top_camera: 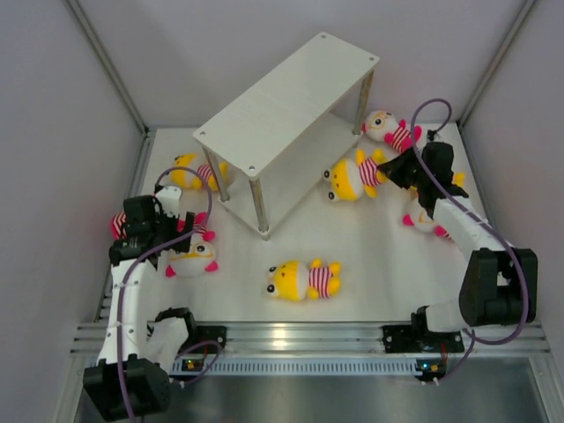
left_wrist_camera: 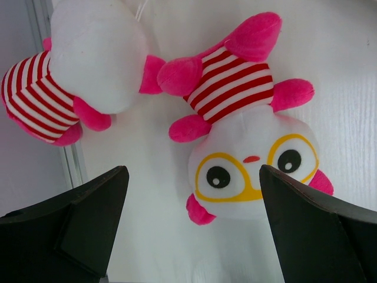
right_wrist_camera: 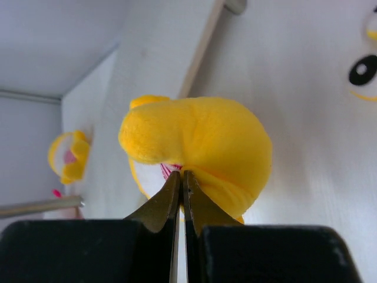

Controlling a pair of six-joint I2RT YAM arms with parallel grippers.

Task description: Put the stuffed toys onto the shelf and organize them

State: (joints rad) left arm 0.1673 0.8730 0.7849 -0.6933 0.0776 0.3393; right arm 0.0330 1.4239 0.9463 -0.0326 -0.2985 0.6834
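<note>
The shelf (top_camera: pixel 291 110) stands at the back middle, both white boards bare. Several stuffed toys lie on the table around it. My right gripper (top_camera: pixel 398 170) is shut, its tips pinching a fold of a yellow stuffed toy (top_camera: pixel 352 176) beside the shelf's right end. In the right wrist view the jaws (right_wrist_camera: pixel 181 175) meet under that toy's yellow body (right_wrist_camera: pixel 200 138). My left gripper (top_camera: pixel 167 231) hangs open over a white-headed toy with glasses (left_wrist_camera: pixel 250 162), its fingers apart, the right one over the face. A second white-headed toy (left_wrist_camera: pixel 94 59) lies face down beside it.
Other toys: a yellow one (top_camera: pixel 196 170) left of the shelf, a yellow one (top_camera: pixel 302 279) at the front middle, a white-headed one (top_camera: pixel 390 130) at the back right, another (top_camera: pixel 421 220) under my right arm. Metal frame rails line the table's sides.
</note>
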